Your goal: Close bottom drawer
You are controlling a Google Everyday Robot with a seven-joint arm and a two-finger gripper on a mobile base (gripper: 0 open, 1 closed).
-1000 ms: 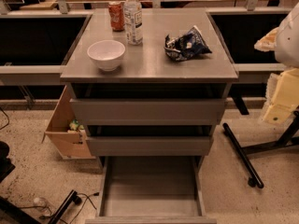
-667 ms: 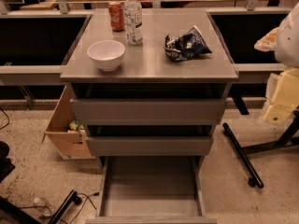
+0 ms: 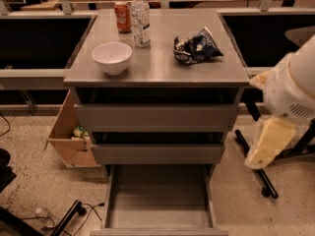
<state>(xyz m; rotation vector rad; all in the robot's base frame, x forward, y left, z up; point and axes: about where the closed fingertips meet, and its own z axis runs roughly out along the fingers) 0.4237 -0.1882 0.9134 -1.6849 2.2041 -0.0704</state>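
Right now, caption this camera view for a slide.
Narrow grey handleless bottom drawer stands open; cream gripper hangs apart to its right.

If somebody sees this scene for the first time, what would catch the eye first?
Probably the narrow grey bottom drawer, pulled far out at the foot of the grey cabinet. Next, the robot's pale claw, hanging at the right, apart from the drawer. On top sit a white bowl and a crumpled dark snack bag.
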